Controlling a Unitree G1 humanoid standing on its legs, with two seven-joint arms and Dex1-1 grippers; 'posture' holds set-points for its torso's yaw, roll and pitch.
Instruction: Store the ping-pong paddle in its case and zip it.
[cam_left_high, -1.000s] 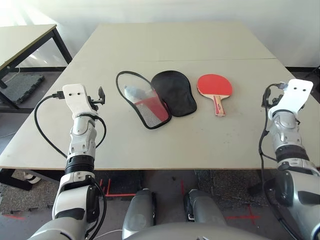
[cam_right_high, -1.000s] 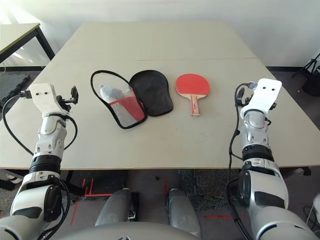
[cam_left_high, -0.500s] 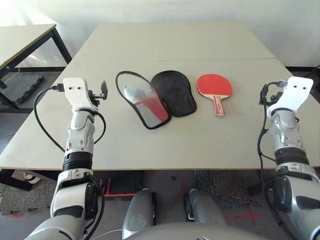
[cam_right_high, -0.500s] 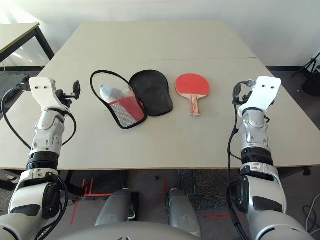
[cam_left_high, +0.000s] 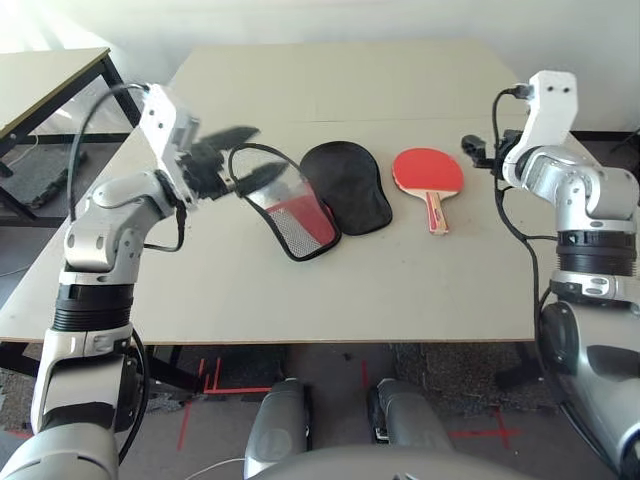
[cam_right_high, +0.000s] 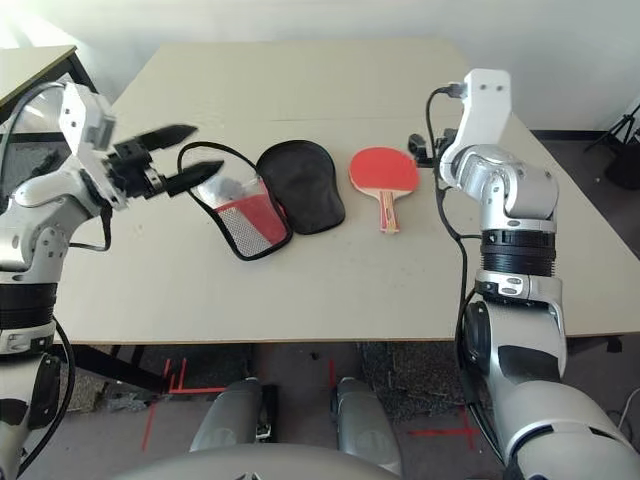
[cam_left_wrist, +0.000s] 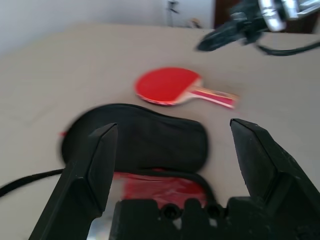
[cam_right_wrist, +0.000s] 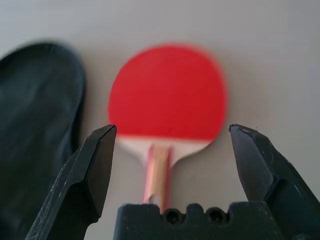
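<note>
One ping-pong paddle (cam_left_high: 428, 178) and one case (cam_left_high: 318, 198) are seen on one table (cam_left_high: 350, 285), with two grippers raised over it. The case is laid open in two halves: a black-lined half (cam_left_high: 348, 183) and a red half with mesh (cam_left_high: 297, 222), rimmed by a black zipper.

The left gripper (cam_right_high: 185, 152) is held with its two fingers spread wide and nothing between them; the open case is found just ahead of its fingertips, and the paddle farther ahead, beyond the case.

The right gripper (cam_right_wrist: 172, 145) is likewise spread wide and empty. The paddle is framed between its fingers, red face up, handle towards the gripper, untouched. The black-lined half lies just beside the paddle.
</note>
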